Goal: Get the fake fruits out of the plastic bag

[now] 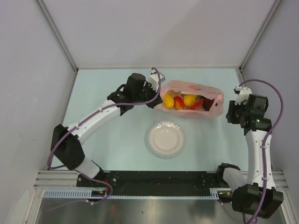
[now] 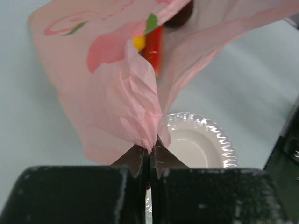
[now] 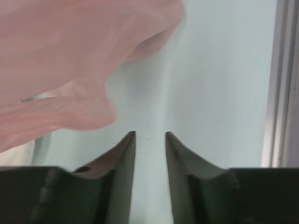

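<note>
Pale green table [image 1: 117, 140], grey walls [image 1: 154, 32], left fingers [image 2: 134, 161] clamped on pink bag [image 2: 107, 93] — right fingers [image 3: 122, 154] slightly apart

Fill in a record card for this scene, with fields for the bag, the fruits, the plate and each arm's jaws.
bag: pink plastic bag, on the table beyond the plate, mouth open
fruits: fake fruits, yellow and red ones showing, none outside the bag
plate: white plate, bare, on the near side of the bag
left jaws: shut on a fold at the bag's left end
right jaws: apart, nothing between them, beside the bag's right end
</note>
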You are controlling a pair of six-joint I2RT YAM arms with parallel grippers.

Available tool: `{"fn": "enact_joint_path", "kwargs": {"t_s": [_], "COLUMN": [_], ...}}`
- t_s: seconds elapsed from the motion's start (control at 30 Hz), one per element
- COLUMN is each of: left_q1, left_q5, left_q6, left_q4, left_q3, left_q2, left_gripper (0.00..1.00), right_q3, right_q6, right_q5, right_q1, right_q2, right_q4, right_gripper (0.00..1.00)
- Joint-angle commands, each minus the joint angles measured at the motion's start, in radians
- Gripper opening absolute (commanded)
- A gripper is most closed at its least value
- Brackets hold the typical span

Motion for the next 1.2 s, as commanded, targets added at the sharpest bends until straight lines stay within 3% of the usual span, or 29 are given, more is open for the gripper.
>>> {"fn": "enact_joint_path", "kwargs": {"t_s": [0.0,0.07,0.17,0.2,0.3,0.33,0.43,0.6,0.73,0.97,1.07,1.1,1.17], "left_q1": [-0.024,-0.024,-0.023,-0.023,-0.023,-0.023,-0.017,-0.011,0.009,0.078,0.084,0.086,0.084], "left_q5": [0.183,0.159,0.145,0.146,0.142,0.133,0.125,0.11,0.077,0.174,0.205,0.214,0.225], "left_q6": [-0.11,-0.096,-0.085,-0.086,-0.099,-0.102,-0.123,-0.133,-0.152,-0.203,-0.206,-0.205,-0.206], "left_q4": [0.055,0.057,0.061,0.063,0.066,0.064,0.051,0.035,0.031,0.069,0.086,0.089,0.095], "left_q3": [0.022,0.042,0.047,0.041,0.025,0.025,0.027,0.028,0.009,-0.067,-0.09,-0.093,-0.1], "left_q2": [-0.005,0.003,0.015,0.018,0.023,0.021,0.026,0.006,-0.021,-0.069,-0.074,-0.072,-0.071], "left_gripper": [0.0,0.0,0.0,0.0,0.0,0.0,0.0,0.0,0.0,0.0,0.0,0.0,0.0], "right_q3": [0.07,0.116,0.188,0.196,0.221,0.219,0.204,0.202,0.202,0.202,0.202,0.202,0.202], "right_q6": [-0.153,-0.178,-0.108,-0.065,-0.003,-0.01,-0.021,0.026,0.06,0.103,0.106,0.111,0.143], "right_q5": [-0.241,-0.334,-0.471,-0.458,-0.306,-0.282,-0.269,-0.246,-0.168,-0.165,-0.133,-0.113,-0.026], "right_q1": [-0.008,-0.005,0.067,0.175,0.413,0.544,0.633,0.641,0.631,0.628,0.654,0.667,0.674], "right_q2": [-0.025,-0.056,-0.113,-0.119,-0.073,-0.053,0.06,0.287,0.43,0.602,0.672,0.706,0.738], "right_q4": [-0.069,-0.053,0.035,0.112,0.198,0.206,0.229,0.354,0.479,0.645,0.691,0.701,0.729], "right_gripper": [0.47,0.63,0.67,0.66,0.6,0.56,0.41,0.31,0.34,0.39,0.51,0.64,0.99]}}
